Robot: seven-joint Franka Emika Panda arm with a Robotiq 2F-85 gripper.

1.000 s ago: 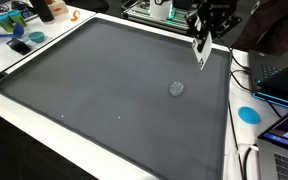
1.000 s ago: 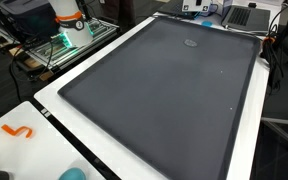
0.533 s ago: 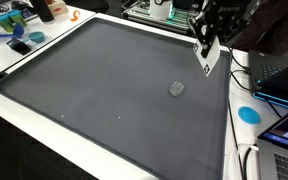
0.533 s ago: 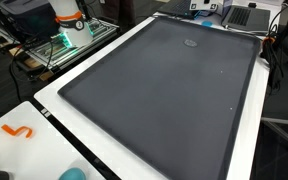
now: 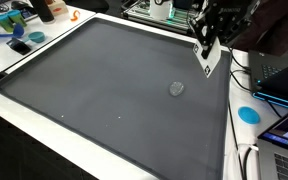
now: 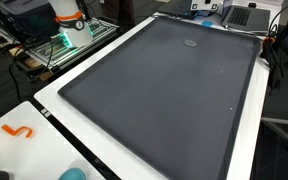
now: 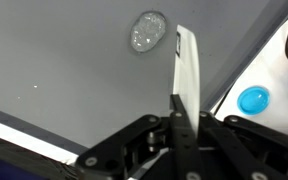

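Note:
My gripper (image 5: 206,42) hangs over the far right corner of a large dark grey mat (image 5: 94,80) and is shut on a flat white strip (image 5: 209,60). In the wrist view the jaws (image 7: 176,108) pinch the strip (image 7: 187,65) edge-on, and it sticks out away from them. A small clear round disc (image 5: 176,88) lies on the mat a short way from the strip. The disc also shows in the wrist view (image 7: 147,30) and in an exterior view (image 6: 191,42). The gripper is above the mat and does not touch the disc.
A blue round lid (image 5: 248,113) lies on the white table beside the mat, also in the wrist view (image 7: 252,100). A laptop (image 5: 284,75) and cables sit on that side. An orange hook (image 6: 19,131) lies at a table corner. A wire cart (image 6: 64,45) stands alongside.
The gripper with the white strip has shifted slightly toward the mat's right edge. The disc has not moved.

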